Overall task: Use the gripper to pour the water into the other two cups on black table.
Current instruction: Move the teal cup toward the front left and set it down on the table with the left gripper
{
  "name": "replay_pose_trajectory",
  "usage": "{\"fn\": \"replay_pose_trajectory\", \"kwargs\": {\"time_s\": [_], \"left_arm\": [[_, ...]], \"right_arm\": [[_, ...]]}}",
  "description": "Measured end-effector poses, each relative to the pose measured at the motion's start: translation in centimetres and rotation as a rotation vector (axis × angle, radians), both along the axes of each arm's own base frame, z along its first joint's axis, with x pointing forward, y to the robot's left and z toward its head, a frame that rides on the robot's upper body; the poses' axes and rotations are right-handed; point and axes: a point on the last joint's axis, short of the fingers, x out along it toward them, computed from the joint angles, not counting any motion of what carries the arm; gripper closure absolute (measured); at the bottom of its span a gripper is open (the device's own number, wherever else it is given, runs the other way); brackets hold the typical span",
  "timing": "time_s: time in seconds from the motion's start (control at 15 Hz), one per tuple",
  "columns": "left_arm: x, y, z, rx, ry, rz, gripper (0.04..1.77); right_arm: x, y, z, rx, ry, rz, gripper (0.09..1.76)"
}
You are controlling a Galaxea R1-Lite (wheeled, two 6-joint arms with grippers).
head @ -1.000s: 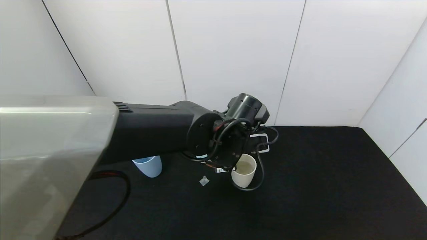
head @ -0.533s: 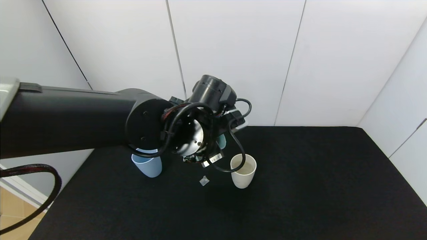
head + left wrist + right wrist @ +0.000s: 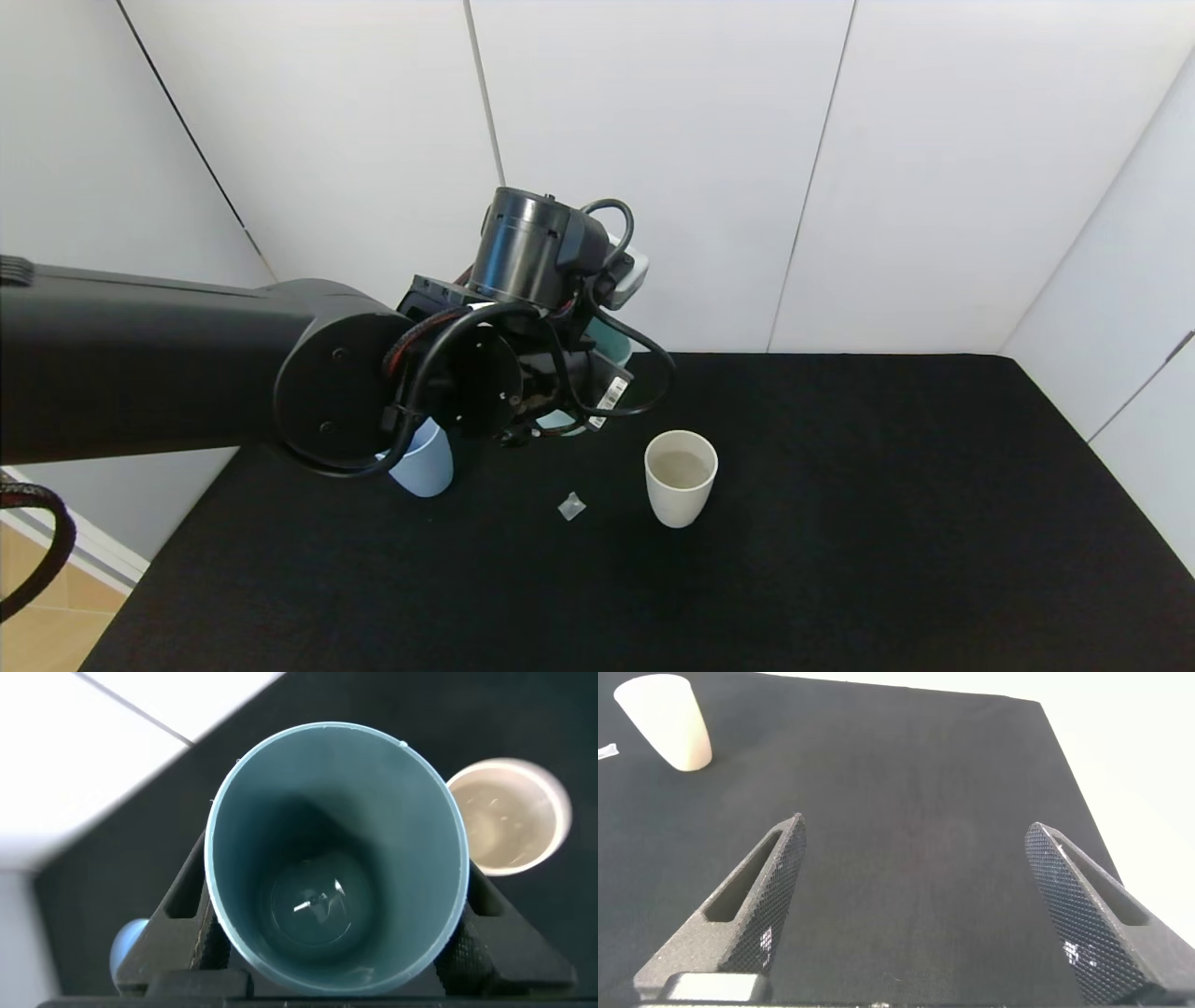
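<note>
Cream-white cup (image 3: 681, 477) already holds water; left of it lies a small scrap (image 3: 571, 506). Beyond it to the left, the left gripper (image 3: 327, 943) clamps the teal cup (image 3: 334, 854), now swung away from it toward the blue cup (image 3: 422, 465). Lower the teal cup upright to the table. Right gripper (image 3: 924, 905) gapes, idle

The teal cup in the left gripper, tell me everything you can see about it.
The teal cup is a plain, handleless, matte tumbler, plastic by its look, tapering to a round base. The left gripper holds it off the black table, jaws pressed on opposite sides of its wall. A little water glints at its bottom. In the head view only slivers of it show behind the wrist, between the blue cup and the cream cup.
</note>
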Motion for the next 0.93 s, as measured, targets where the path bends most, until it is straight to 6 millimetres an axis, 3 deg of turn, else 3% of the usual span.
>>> {"fn": "replay_pose_trajectory", "kwargs": {"time_s": [0.33, 0.93], "left_arm": [[0.3, 1.0, -0.6, -0.236, 0.058, 0.145, 0.64], [0.8, 2.9, -4.9, -0.374, -0.040, 0.161, 0.64]], "right_arm": [[0.0, 0.0, 0.0, 0.000, 0.000, 0.000, 0.14], [0.0, 0.0, 0.0, 0.000, 0.000, 0.000, 0.14]]}}
